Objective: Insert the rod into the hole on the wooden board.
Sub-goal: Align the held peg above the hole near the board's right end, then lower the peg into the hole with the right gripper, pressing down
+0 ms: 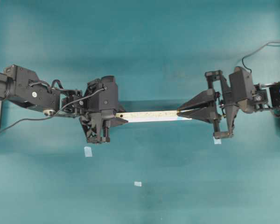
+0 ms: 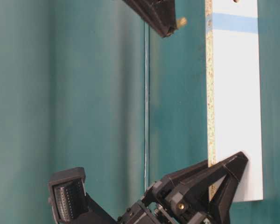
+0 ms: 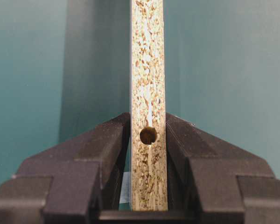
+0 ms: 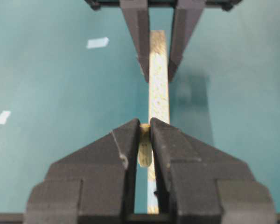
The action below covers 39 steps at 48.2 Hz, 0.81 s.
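Black fingers (image 3: 107, 154) of the left gripper (image 3: 148, 149) pinch the wooden board (image 3: 148, 70) on both sides, just beside a round hole (image 3: 148, 135) in its speckled edge. From that end the board runs level above the teal bench (image 1: 140, 37) toward the right gripper (image 4: 145, 135). Its fingers (image 4: 168, 149) are pinched on the rod (image 4: 145, 154), a short cream peg whose tip pokes out over the board's far end, apart from it in the table-level view.
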Tool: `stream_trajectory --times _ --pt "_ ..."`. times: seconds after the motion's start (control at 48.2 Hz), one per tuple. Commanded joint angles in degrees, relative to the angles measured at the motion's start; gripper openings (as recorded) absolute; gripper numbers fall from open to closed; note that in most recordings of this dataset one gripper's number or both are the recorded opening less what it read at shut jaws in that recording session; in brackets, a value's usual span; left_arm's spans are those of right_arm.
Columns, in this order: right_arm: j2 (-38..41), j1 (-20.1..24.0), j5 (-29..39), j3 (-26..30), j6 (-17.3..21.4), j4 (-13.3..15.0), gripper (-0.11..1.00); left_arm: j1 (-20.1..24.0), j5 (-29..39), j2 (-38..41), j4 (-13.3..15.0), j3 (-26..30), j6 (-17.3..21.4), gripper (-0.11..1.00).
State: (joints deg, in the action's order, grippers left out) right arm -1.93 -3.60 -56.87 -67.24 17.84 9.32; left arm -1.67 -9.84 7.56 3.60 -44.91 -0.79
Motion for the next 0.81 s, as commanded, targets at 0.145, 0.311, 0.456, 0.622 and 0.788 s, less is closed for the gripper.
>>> stream_trajectory --times 0.145,0.311,0.456,0.622,0.788 --pt "-0.35 -0.18 -1.32 -1.23 -0.79 -0.97 0.10 -0.44 0.09 -0.70 0.00 0.62 -1.49 0.33" --pt "0.26 -0.18 -1.58 -0.70 -0.97 -0.97 0.10 -0.44 0.09 -0.70 0.00 0.62 -1.49 0.33" --pt "1.93 -0.18 -4.39 -0.44 -0.97 -0.97 0.10 -0.44 0.09 -0.70 0.00 0.62 -1.49 0.33" --pt "4.31 -0.18 -8.96 -0.44 -1.14 -1.67 0.10 -0.44 0.09 -0.79 0.00 0.62 -1.58 0.33" --pt "5.80 -0.18 -9.58 0.00 -1.67 -1.93 0.10 -0.62 0.09 -0.70 0.00 0.70 -1.67 0.33"
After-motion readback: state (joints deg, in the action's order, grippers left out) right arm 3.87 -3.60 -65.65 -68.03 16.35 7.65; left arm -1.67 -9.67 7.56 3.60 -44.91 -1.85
